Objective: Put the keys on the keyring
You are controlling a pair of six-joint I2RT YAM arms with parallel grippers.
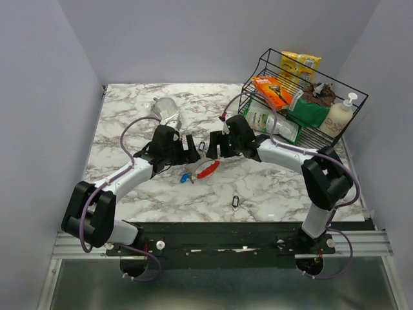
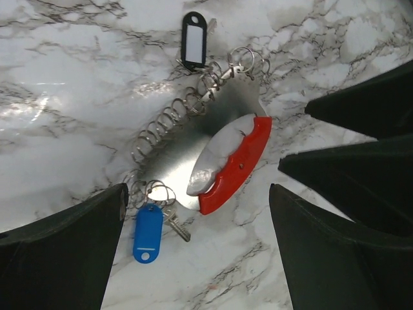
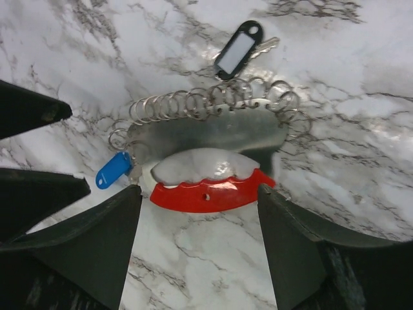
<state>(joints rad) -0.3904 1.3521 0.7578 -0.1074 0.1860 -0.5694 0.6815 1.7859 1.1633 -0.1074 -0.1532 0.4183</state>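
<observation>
The keyring (image 1: 206,170) lies on the marble between my two grippers: a chain of silver rings (image 2: 169,121), a shiny metal plate with a curved red tag (image 2: 235,165) and a small blue tag (image 2: 147,232) with a little silver key. One black-headed key (image 2: 192,40) lies just beyond the rings; it also shows in the right wrist view (image 3: 235,50). A second black key (image 1: 235,201) lies alone nearer the front edge. My left gripper (image 2: 197,258) is open and empty just left of the keyring. My right gripper (image 3: 197,252) is open and empty, its fingers either side of the red tag (image 3: 210,194).
A black wire basket (image 1: 271,59) with snack packs and a lotion bottle (image 1: 338,116) stands at the back right. A white packet (image 1: 277,126) lies on its lower shelf. A crumpled silver bag (image 1: 166,111) lies behind the left gripper.
</observation>
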